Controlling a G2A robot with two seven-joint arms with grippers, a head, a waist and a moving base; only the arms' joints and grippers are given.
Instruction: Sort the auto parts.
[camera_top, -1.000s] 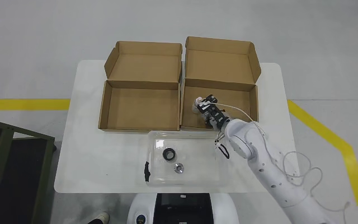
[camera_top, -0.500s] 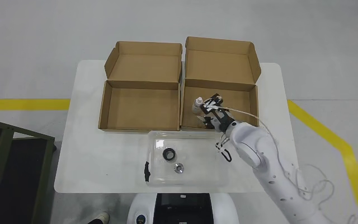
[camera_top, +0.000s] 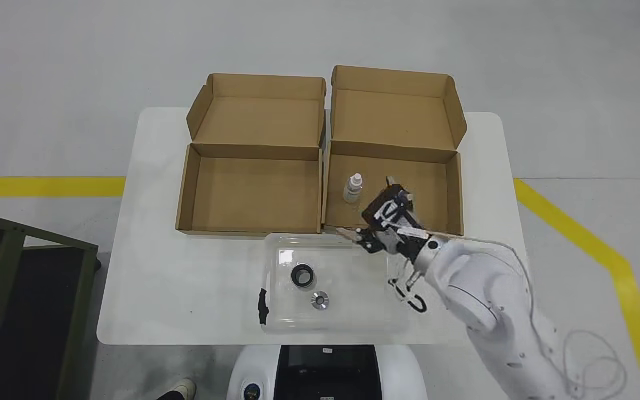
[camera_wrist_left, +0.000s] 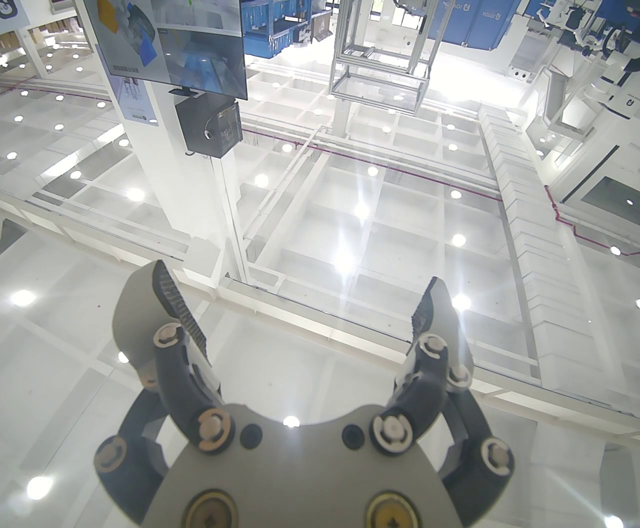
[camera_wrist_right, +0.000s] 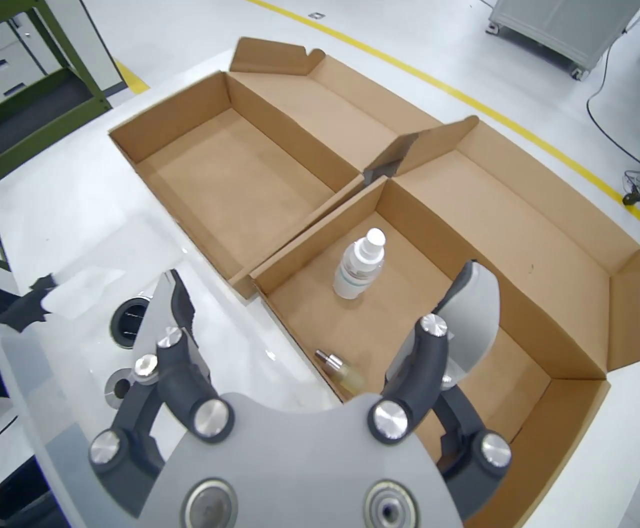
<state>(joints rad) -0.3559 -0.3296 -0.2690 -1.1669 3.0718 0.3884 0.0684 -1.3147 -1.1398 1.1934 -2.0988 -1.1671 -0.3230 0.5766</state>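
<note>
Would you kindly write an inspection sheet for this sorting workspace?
Surface: white table.
Job's things: open brown cardboard box beside a second cardboard box holding an upright small white bottle and a lying small metal stud; clear plastic tray holding a black-ringed bearing and a silver metal ring.
Clutter: black tape scrap on the tray's edge.
Pincers: right pincer open, above the box-tray border; left pincer open, facing the ceiling.
Cables: white cable along the arm; black cable on the floor.
Surroundings: yellow floor line; green rack.

Pale grey floor (camera_top: 80, 60), yellow line (camera_top: 60, 186).
</note>
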